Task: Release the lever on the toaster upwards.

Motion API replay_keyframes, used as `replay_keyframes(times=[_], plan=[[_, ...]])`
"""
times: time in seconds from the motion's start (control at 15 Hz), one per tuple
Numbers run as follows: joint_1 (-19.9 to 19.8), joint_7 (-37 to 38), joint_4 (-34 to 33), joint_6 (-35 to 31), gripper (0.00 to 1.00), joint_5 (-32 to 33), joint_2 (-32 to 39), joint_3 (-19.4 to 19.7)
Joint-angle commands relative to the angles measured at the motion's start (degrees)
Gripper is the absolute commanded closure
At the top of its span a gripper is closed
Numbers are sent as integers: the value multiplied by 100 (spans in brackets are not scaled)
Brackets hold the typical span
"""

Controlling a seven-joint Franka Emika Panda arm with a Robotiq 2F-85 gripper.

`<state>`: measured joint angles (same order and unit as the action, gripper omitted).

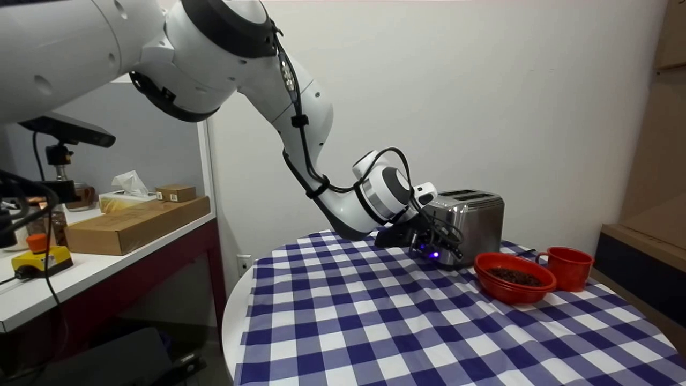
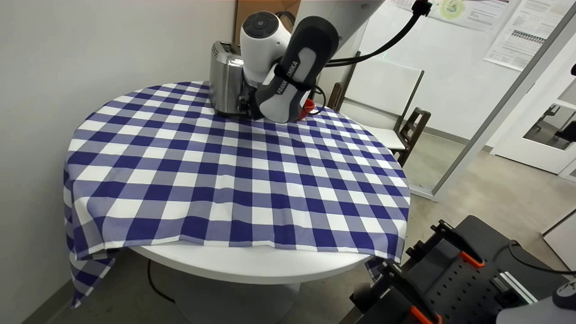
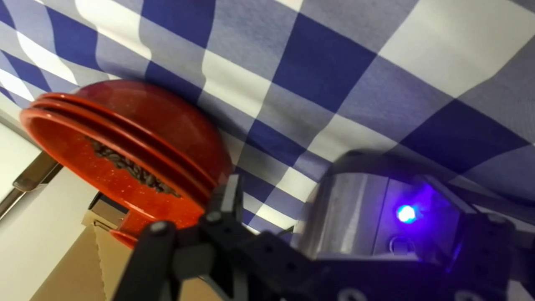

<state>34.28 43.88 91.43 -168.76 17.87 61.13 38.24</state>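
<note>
The shiny silver toaster (image 1: 482,228) stands on the checked cloth near the wall and also shows in an exterior view (image 2: 224,81). In the wrist view part of its metal end (image 3: 355,209) fills the space between the fingers, lit by a blue-violet light. My gripper (image 3: 336,194) is open, its fingers spread wide, low in front of the toaster's end. In an exterior view the gripper (image 1: 437,244) is close against the toaster; I cannot tell whether it touches. The lever cannot be made out; the gripper and wrist cover that side.
Stacked red bowls (image 1: 509,292) with dark bits inside stand beside the toaster, close to one finger in the wrist view (image 3: 167,113). A red mug (image 1: 572,271) stands behind them. The wall (image 1: 536,107) is behind the table, which has a checked cloth (image 2: 225,180).
</note>
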Motion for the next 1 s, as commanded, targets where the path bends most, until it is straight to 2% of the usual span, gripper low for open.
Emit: replay_keyframes(times=[0.0, 0.93], plan=[[33, -131, -62, -87, 0, -249, 37, 78], [-197, -529, -47, 164, 0, -303, -153, -209]])
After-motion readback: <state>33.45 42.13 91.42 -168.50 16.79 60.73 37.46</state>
